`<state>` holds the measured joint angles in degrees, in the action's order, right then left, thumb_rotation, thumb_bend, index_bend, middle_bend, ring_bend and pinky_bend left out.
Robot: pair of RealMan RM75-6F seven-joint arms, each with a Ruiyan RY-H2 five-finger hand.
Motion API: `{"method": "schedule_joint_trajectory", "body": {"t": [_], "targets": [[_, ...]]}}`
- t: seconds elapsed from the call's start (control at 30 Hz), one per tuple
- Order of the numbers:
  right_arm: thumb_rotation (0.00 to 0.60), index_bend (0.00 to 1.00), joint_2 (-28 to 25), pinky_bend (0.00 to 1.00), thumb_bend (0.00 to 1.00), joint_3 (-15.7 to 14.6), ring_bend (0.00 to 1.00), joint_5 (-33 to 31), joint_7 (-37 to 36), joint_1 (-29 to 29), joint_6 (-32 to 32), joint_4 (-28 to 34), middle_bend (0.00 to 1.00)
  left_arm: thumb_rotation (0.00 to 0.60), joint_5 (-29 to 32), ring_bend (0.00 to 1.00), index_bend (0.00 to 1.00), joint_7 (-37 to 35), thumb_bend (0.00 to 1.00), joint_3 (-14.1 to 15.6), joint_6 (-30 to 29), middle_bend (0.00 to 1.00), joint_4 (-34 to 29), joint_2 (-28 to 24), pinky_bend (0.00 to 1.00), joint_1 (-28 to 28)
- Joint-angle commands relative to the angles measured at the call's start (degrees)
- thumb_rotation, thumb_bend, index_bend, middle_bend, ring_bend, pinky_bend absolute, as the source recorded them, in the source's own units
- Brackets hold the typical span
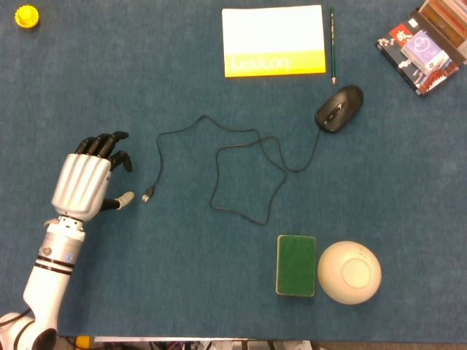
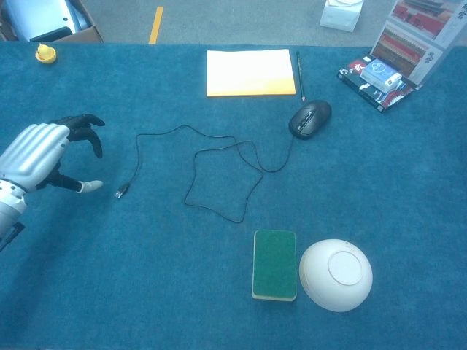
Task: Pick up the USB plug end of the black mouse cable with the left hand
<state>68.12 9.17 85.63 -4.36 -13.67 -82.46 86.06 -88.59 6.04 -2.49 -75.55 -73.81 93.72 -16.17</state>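
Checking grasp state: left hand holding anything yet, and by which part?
Nothing is held. The left hand is open beside the USB plug, not touching it. The right hand is not in view.

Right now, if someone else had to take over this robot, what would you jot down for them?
Left hand: open, holding nothing, just left of the USB plug, thumb tip close to it but not touching.
Right hand: not in view.
Plug lies flat on the table; its cable loops across to the black mouse near the yellow notepad.
Done: nothing grasped; the hand is only near the plug.
Left: close the gap, pinch the plug, lift it.
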Motion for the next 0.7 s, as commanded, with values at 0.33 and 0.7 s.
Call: {"method": "schedule_joint_trajectory", "body": {"t": [0.33, 0.7], "targets": [[0.600, 0.65, 0.7, 0.43, 0.48, -0.1, 0.37, -0.3, -1.1, -0.1, -0.2, -1.1, 0.44, 0.600, -1.0, 0.20, 0.51, 0.5, 0.06, 1.3, -0.6, 0.20, 2.1, 2.8, 0.24, -0.6], [0.600, 0.65, 0.9, 0.43, 0.48, 0.4, 0.37, -0.7, -1.6, -0.1, -0.7, -1.4, 0.44, 0.600, -0.6, 0.20, 0.51, -0.7, 0.06, 1.6, 0.8, 0.20, 4.4, 4.9, 0.24, -1.6]]}}
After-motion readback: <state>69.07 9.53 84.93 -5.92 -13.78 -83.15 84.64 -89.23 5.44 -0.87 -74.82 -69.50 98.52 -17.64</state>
